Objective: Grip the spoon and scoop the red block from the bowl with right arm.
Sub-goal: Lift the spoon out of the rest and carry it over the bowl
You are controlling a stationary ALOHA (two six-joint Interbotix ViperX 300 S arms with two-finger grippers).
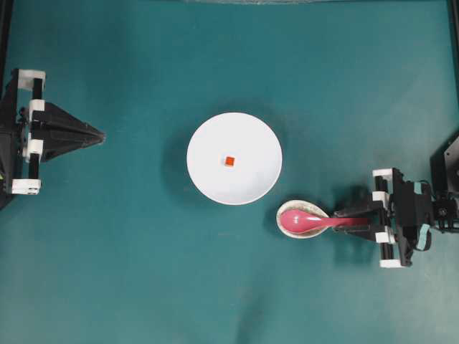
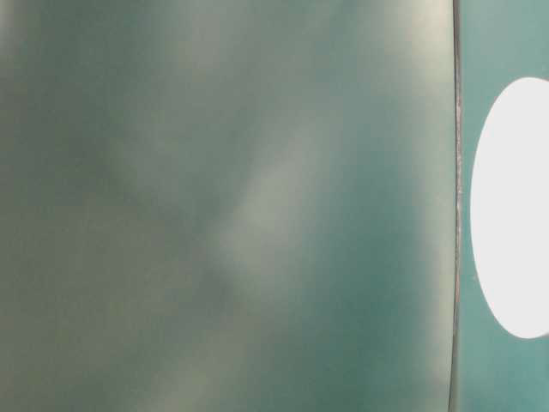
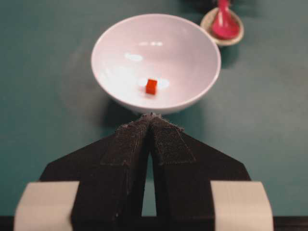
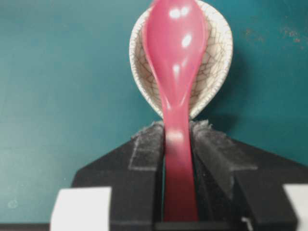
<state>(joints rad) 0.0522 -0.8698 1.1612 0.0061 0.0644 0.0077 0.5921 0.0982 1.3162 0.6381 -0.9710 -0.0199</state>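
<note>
Right pincer (image 4: pixel 177 132) clamps the spoon (image 4: pixel 175 72) handle over its rest (image 4: pixel 214 62); left pincer (image 3: pixel 151 118) closed; red block (image 1: pixel 229 161) in bowl (image 1: pixel 251 136).

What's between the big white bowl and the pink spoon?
Just bare teal table, shown in the overhead view: the round white bowl sits apart from the glossy pink spoon, which lies in its speckled beige rest.

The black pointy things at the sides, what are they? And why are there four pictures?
They are two robot arms with pinching grippers. One picture looks down from above, one sits low and blurry, and each gripper carries its own camera. On the green table sits a white bowl holding a tiny red block. The right gripper is pinching the handle of a pink spoon, which lies in a small speckled spoon rest. The left gripper is shut and empty, pointing at the bowl.
</note>
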